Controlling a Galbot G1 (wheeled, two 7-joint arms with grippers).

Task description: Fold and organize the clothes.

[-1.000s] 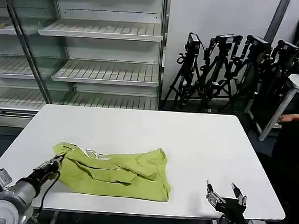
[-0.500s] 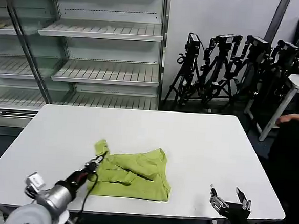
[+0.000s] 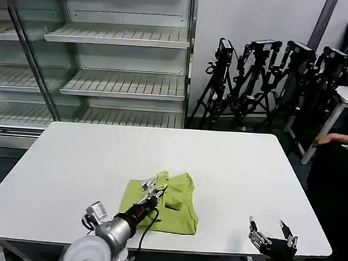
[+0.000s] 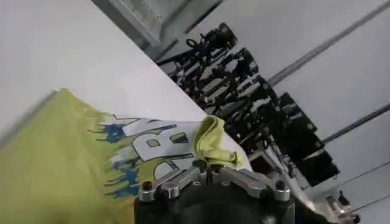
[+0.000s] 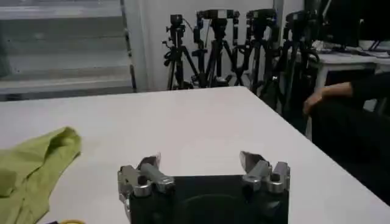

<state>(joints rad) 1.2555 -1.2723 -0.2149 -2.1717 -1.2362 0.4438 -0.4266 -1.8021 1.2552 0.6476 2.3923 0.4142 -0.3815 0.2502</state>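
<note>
The lime-green T-shirt [image 3: 172,205] lies bunched near the front edge of the white table [image 3: 160,159], folded over on itself. My left gripper [image 3: 156,194] is over the shirt's left part, shut on a pinch of its fabric. The left wrist view shows the green fabric fold [image 4: 213,143] clamped between the closed jaws of the left gripper [image 4: 207,167], with the white-and-dark-blue print [image 4: 146,146] facing up. My right gripper [image 3: 273,233] hangs open at the table's front right corner, holding nothing; from the right wrist view the right gripper [image 5: 201,163] sits well right of the shirt [image 5: 33,167].
Empty metal shelves [image 3: 116,61] stand behind the table. A row of black tripods [image 3: 267,83] stands at the back right. A person's hand [image 3: 334,140] rests on their knee at the far right.
My left gripper has dragged the shirt's left edge rightward across the garment, folding it over and making the shirt narrower. The right gripper stayed near the front right corner.
</note>
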